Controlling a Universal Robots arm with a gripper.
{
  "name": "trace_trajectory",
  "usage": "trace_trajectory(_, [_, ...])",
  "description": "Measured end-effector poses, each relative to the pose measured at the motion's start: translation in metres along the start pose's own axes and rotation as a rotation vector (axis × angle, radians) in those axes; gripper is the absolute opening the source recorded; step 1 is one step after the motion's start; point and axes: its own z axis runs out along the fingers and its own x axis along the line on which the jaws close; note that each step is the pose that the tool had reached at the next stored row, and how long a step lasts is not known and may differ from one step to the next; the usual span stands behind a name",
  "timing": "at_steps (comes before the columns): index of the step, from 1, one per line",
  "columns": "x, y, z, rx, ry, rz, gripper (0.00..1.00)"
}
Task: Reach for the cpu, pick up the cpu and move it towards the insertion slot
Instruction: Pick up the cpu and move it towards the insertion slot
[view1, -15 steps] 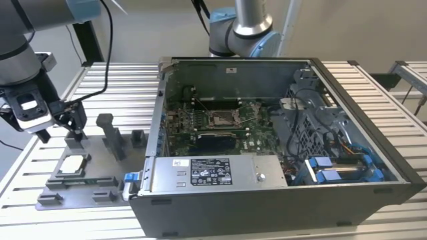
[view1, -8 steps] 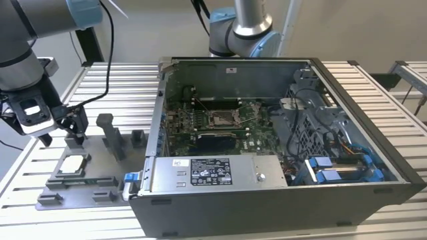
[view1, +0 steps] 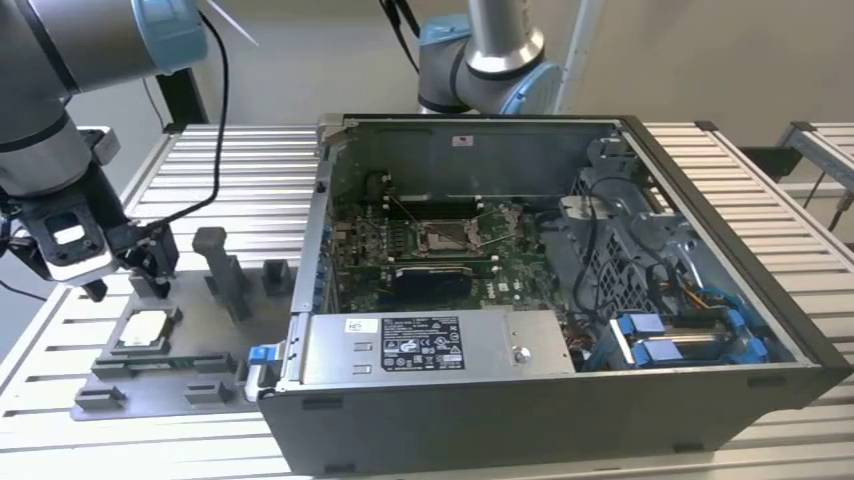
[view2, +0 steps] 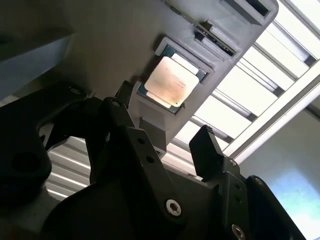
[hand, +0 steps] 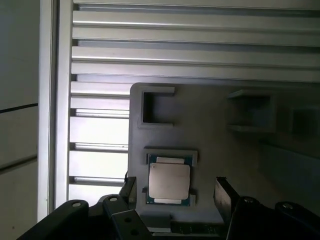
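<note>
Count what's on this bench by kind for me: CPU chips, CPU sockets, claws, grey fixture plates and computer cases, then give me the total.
cpu: 1
insertion slot: 1
claw: 1
grey fixture plate: 1
computer case: 1
Total: 5

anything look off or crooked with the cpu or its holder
Nothing stands out. The cpu lies flat and square in its pocket on the grey fixture, with no visible damage. The open gripper hangs above it.
</note>
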Motion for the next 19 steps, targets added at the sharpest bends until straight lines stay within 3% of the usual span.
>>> trace_trajectory(19, [0.0027,-0.0072,0.0210,0.0000,0.0000,0.000,1.00])
